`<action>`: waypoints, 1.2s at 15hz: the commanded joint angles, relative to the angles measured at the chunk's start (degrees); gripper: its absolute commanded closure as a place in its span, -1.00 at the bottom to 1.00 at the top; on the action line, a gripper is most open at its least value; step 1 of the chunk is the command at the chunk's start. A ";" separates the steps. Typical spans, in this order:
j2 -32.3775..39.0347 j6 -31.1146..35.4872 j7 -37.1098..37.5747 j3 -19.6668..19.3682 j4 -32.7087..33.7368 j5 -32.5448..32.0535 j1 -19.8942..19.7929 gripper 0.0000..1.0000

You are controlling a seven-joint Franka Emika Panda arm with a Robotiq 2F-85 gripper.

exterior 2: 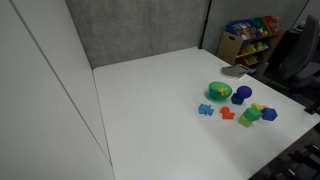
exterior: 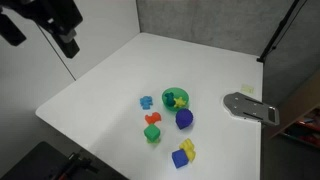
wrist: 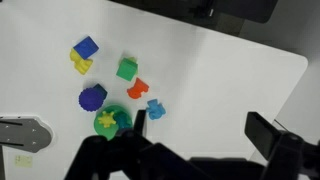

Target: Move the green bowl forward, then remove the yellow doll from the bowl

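Arm is raised high over the far-left corner of the table (exterior: 110,70) in an exterior view, gripper (exterior: 66,42) pointing down, well above the surface and well apart from the toys. It touches nothing. In the wrist view the dark fingers (wrist: 268,135) stand wide apart with bare table between them, so the claw is released and empty. Green bowl (exterior: 176,98) sits on the table near the right-middle, upright, with the yellow doll (exterior: 179,99) lying inside it; both exterior views and the wrist view show the doll in the bowl (exterior 2: 219,92) (wrist: 110,121). Purple ball (exterior: 185,119) is just beside the bowl on its near side. Small blue piece (exterior: 146,102) lies left of the bowl, a red piece (exterior: 153,119) is nearer, and a green cube (exterior: 152,133) is just beside the red piece on its near side. Blue-and-yellow block (exterior: 184,154) is nearest the front edge, apart from the rest. Grey metal plate (exterior: 250,107) lies flat at the right edge of the table, near the bowl but not touching it. A pale yellow tag (wrist: 22,160) lies beside the plate in the wrist view; any print on it is too blurred to read. A shelf bin of coloured toys (exterior 2: 250,35) stands far right behind the table in an exterior view, labels too small to read.
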 commanded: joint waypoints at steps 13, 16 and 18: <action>6.41 2.10 2.90 5.01 3.14 1.82 2.20 -1.00; 10.67 4.15 5.24 7.25 5.49 2.83 2.98 -1.00; 14.04 5.78 7.31 8.58 7.44 2.99 2.97 -1.00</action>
